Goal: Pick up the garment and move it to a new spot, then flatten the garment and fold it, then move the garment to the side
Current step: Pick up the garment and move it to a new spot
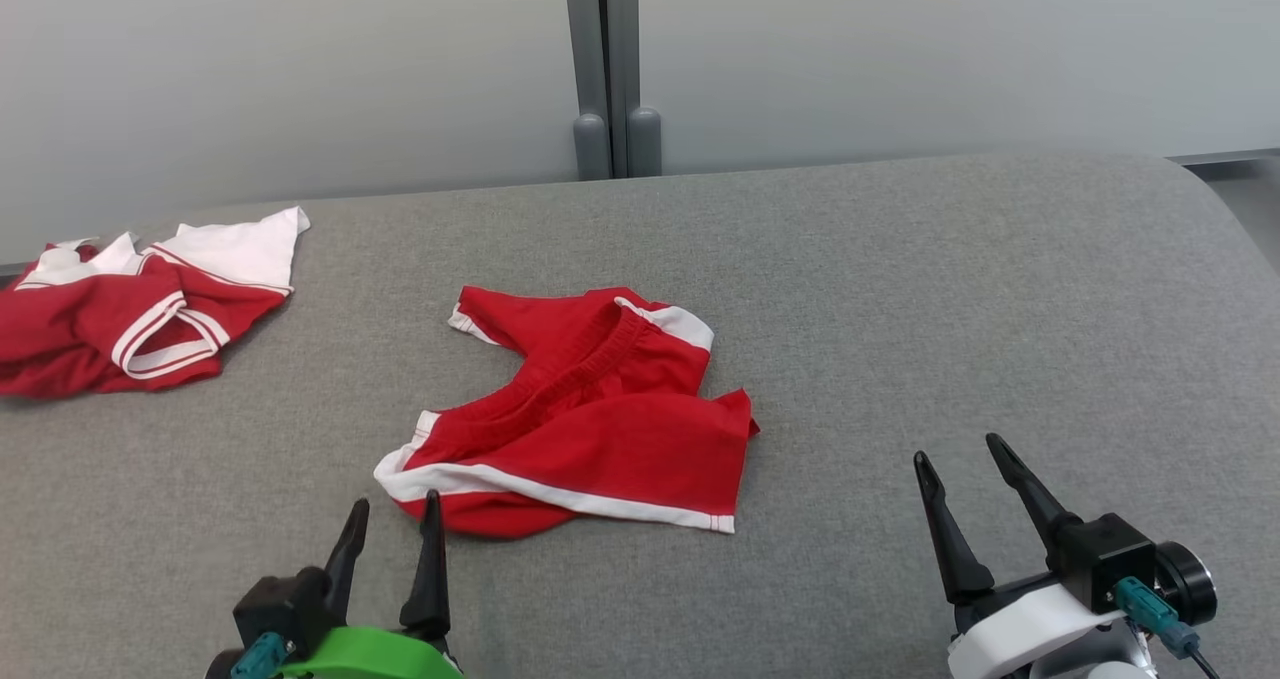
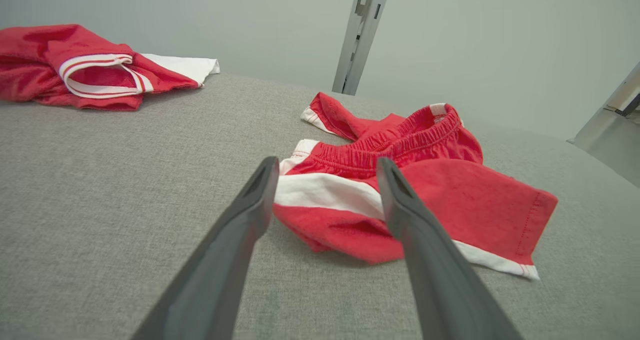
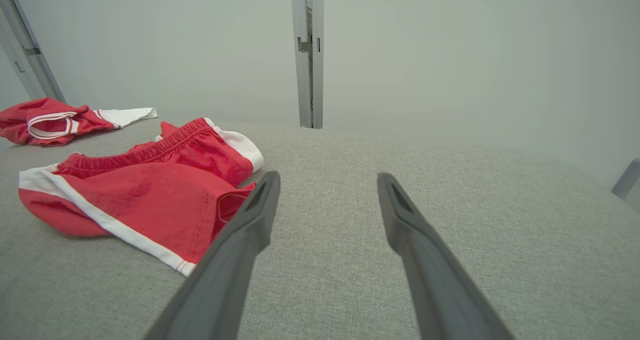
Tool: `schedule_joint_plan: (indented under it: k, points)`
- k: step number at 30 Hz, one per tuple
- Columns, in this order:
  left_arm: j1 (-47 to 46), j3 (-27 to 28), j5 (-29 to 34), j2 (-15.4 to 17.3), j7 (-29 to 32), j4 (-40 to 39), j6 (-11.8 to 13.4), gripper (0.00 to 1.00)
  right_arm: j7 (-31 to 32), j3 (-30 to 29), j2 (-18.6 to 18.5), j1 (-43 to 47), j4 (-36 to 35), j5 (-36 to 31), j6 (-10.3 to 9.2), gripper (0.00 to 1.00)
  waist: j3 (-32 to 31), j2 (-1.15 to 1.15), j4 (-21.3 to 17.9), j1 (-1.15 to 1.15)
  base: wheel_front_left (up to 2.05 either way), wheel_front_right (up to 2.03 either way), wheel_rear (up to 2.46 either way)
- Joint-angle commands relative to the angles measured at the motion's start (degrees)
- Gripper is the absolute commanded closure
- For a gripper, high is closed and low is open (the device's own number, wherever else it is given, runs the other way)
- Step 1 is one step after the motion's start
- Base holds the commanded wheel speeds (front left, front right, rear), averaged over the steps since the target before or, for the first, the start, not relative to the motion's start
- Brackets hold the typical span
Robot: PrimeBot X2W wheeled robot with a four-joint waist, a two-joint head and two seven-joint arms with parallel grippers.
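Garment (image 1: 590, 409) = red shorts with white trim, lying crumpled near the middle of the grey padded table (image 1: 900, 289), elastic waistband gaping, white side stripe toward the robot. Left to right in your head view: far left is a 2nd red-and-white piece (image 1: 130, 309), bunched at the table's back-left, well apart from the garment. Next is the left gripper (image 1: 397, 500) at lower left, with a green wrist collar. Its 2 fingers are spread wide with nothing clamped. The tips sit right at the garment's near-left corner, but the inner tip is clear of the cloth. Your left wrist view shows the white side stripe and waistband between the 2 fingers, just past the tips. Behind table centre, a grey post (image 1: 605, 59) stands against the pale wall. Far right is the right gripper (image 1: 955, 447) with a white collar, jaws wide and empty, over bare table, near the garment's right hem but apart from it.
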Motion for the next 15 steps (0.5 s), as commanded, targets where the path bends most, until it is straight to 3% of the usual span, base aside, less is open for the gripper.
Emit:
schedule_joint_plan:
  k: [1, 15]
  points:
    - [1.19, -0.19, -0.18, 0.12, -0.03, -0.77, -0.23, 0.0, -0.02, -0.17, -0.2, 0.81, 0.05, 0.42, -0.08, 0.0, -0.21, 0.0, -0.21, 0.0, 0.0, 0.0, 0.0]
    - [4.4, -0.61, -0.89, 0.13, -0.02, -3.32, 0.72, 0.0, -0.02, 1.29, -0.2, 0.47, 1.4, 2.28, -0.08, 0.0, -0.59, 0.0, -0.62, 0.0, 0.0, 0.0, 0.0]
